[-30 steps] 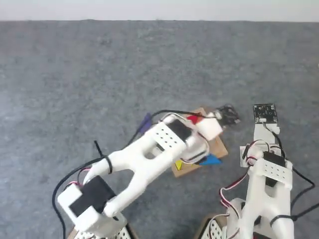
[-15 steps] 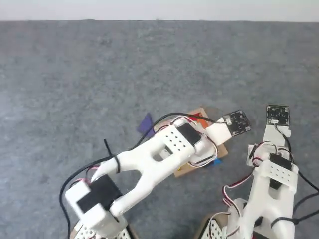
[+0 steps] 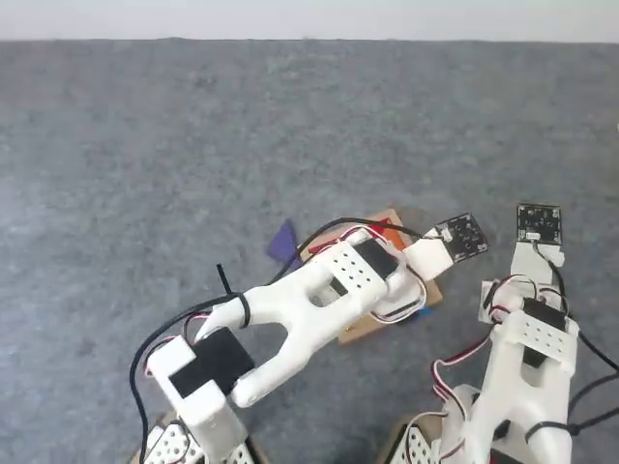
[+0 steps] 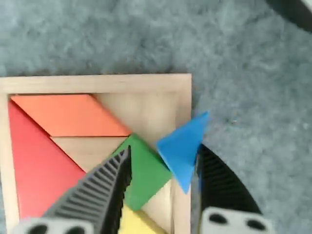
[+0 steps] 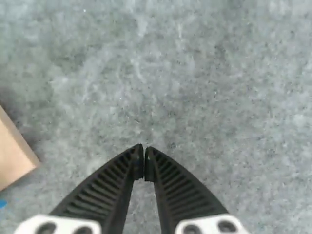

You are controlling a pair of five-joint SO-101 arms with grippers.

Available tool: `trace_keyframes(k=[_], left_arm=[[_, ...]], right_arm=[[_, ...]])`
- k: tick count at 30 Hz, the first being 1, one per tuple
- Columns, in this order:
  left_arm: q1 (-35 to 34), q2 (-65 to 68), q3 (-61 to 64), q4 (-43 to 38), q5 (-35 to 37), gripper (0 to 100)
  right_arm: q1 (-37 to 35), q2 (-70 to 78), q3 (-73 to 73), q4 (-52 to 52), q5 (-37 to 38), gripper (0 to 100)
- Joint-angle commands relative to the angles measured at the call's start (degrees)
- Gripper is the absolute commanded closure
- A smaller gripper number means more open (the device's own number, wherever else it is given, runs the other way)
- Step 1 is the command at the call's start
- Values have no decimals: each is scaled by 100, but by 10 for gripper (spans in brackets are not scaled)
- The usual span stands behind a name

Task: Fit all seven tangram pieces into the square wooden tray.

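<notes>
A: Item one, left claw (image 4: pixel 163 151)?
B: Jaws well apart, gripping nothing. Blue triangle (image 4: pixel 181 144) between them, lying across the tray (image 4: pixel 97 83) rim.
A: Inside the tray?
B: Yellow piece (image 4: pixel 136 222), green square (image 4: pixel 144 173), red triangle (image 4: pixel 39 165), orange parallelogram (image 4: pixel 73 114).
A: Right claw (image 5: pixel 144 148)?
B: Closed tight, empty, over grey carpet (image 5: pixel 195 73) beside a tray corner.
A: Farther out?
B: Purple piece (image 3: pixel 283 242), on the carpet near the tray.

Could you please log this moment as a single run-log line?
left tool open over tray | blue triangle over tray rim, not seated | purple piece on carpet | right tool shut above carpet
</notes>
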Motion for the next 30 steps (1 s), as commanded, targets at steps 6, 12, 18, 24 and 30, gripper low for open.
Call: trace_keyframes(k=[6, 12, 18, 24, 30], left_arm=[[-536, -70, -233, -9, -70, 797], [-519, -79, -268, 35, -70, 797], [-536, -18, -813, 18, 237, 797], [-527, 563, -919, -633, 466, 797], [-519, 1116, -1341, -334, 387, 797]], right_arm=[[22, -163, -53, -92, -26, 992], [22, -163, -53, -92, -26, 992], [22, -171, -53, -92, -35, 992], [22, -171, -53, -84, -35, 992], [22, -154, -53, -92, -35, 992]])
